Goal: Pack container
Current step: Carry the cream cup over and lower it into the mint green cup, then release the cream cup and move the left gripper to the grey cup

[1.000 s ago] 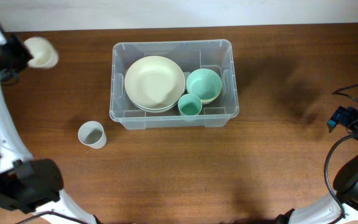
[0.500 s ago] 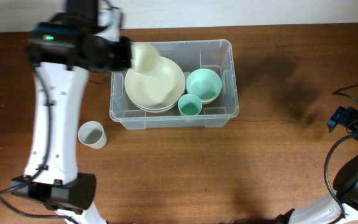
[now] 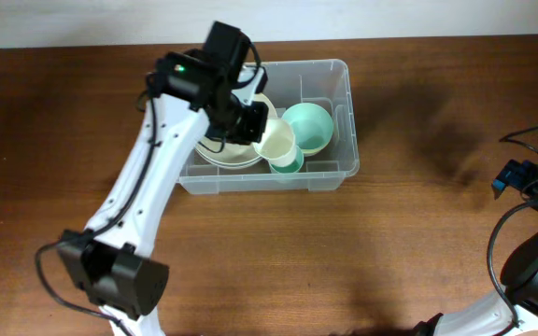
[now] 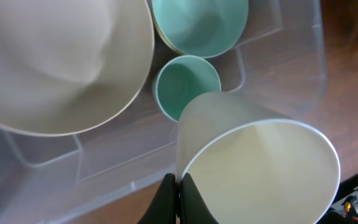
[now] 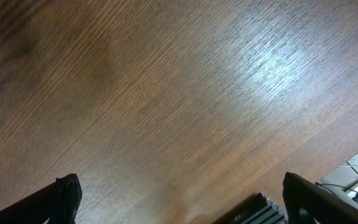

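Note:
The container point(image 3: 342, 73) is a clear plastic bin at the table's middle back. It holds a large cream bowl point(image 3: 215, 152), a teal bowl point(image 3: 310, 124) and a small teal cup point(image 3: 290, 165). My left gripper point(image 3: 254, 122) is shut on the rim of a cream cup point(image 3: 277, 140), held tilted over the bin just above the teal cup. In the left wrist view the cream cup point(image 4: 260, 168) fills the lower right, pinched by the fingers point(image 4: 179, 194), above the teal cup point(image 4: 185, 84) and the bin wall point(image 4: 104, 177). My right gripper point(image 5: 182, 190) is open and empty over bare table.
The left arm point(image 3: 148, 187) stretches diagonally from the front left across the table to the bin. The right arm point(image 3: 530, 187) sits at the far right edge with cables. Brown wooden table point(image 3: 418, 243) surrounds the bin.
My left arm has swung from the far left corner across to the bin, carrying the cream cup to above the teal cup. The small cup on the table is now hidden under the arm.

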